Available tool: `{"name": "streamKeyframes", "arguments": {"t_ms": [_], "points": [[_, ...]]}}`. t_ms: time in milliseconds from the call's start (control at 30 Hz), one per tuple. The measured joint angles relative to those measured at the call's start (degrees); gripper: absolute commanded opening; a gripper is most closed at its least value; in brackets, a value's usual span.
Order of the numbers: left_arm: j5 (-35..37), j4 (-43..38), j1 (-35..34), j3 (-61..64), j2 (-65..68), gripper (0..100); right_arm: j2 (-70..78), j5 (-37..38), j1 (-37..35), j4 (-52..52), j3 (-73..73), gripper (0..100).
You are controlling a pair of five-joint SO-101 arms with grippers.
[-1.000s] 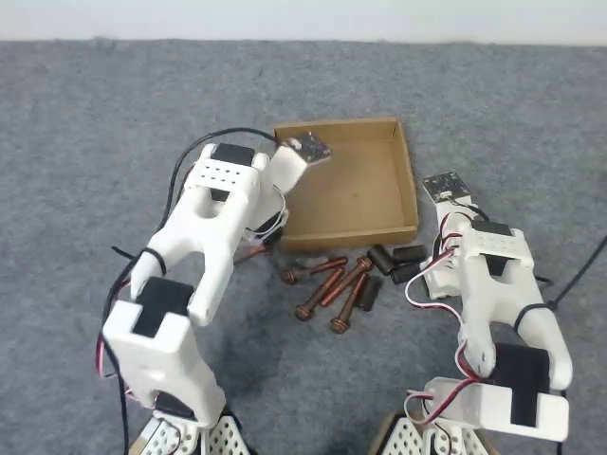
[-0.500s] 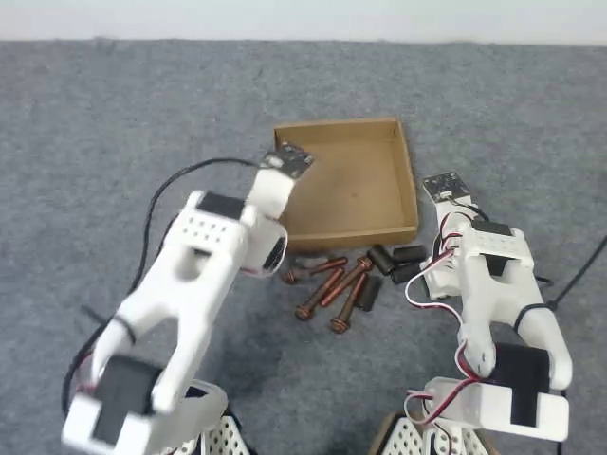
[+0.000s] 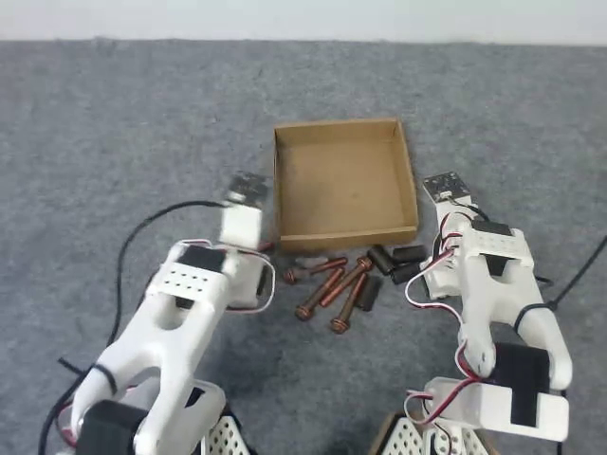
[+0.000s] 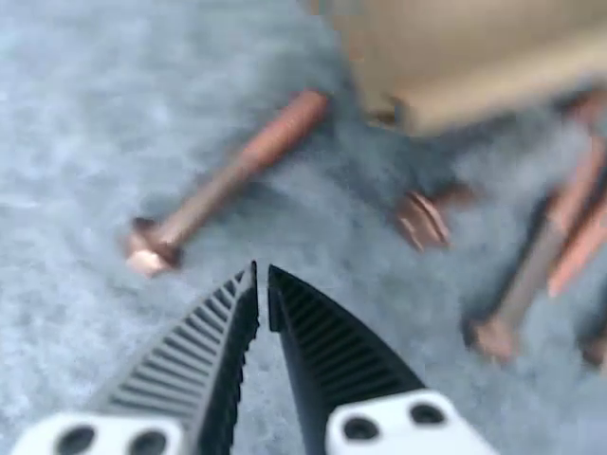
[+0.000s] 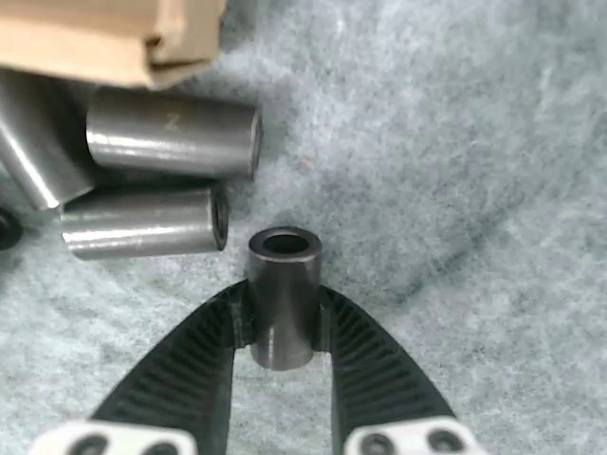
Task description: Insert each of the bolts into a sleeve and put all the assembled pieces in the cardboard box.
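Bolts (image 3: 334, 287) look coppery, each sleeve (image 5: 284, 308) shiny dark grey, cardboard box (image 3: 346, 190) plain tan, carpet (image 3: 114, 123) mottled grey, arms (image 3: 493, 284) white, fingers (image 5: 180, 370) black.

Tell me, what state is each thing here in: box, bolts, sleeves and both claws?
Brown cardboard box: open-topped, empty.
Copper-coloured metal bolts: lying loose on the grey carpet.
Dark grey metal sleeves: lying on their sides beside the box.
Held sleeve: clamped, no bolt in its bore.
Left gripper: shut, holding nothing.
Right gripper: shut on the held sleeve.
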Motion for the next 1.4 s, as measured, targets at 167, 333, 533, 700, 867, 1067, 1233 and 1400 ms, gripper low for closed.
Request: {"name": "streamKeyframes", "arguments": {"t_ms": [167, 333, 533, 700, 867, 1067, 1233, 1400], "points": [[6.2, -4.0, -3.9, 0.0, 0.1, 1, 0.0, 0.0, 0.0, 0.0, 0.0, 0.6], [6.7, -4.4, -4.7, -1.9, 7.4, 1, 0.0, 0.0, 0.0, 0.0, 0.0, 0.6], [6.8, -1.8, -7.1, -10.2, 18.3, 1, 0.0, 0.0, 0.0, 0.0, 0.0, 0.6], [8.5, -1.2, -8.6, -13.5, 21.1, 1, 0.0, 0.0, 0.0, 0.0, 0.0, 0.6], [13.2, -2.9, -10.6, -14.1, 21.2, 1, 0.0, 0.5, 0.0, 0.0, 0.0, 0.6], [13.4, -8.7, -11.0, -17.4, 24.9, 1, 0.0, 1.3, 0.0, 0.0, 0.0, 0.6], [13.5, -5.5, -11.1, -25.9, 33.2, 1, 0.0, 1.8, 0.0, 0.4, 0.0, 0.6], [13.6, -1.1, -11.1, -32.8, 37.4, 1, 0.0, 1.8, 0.0, 0.4, 0.0, 0.6]]}}
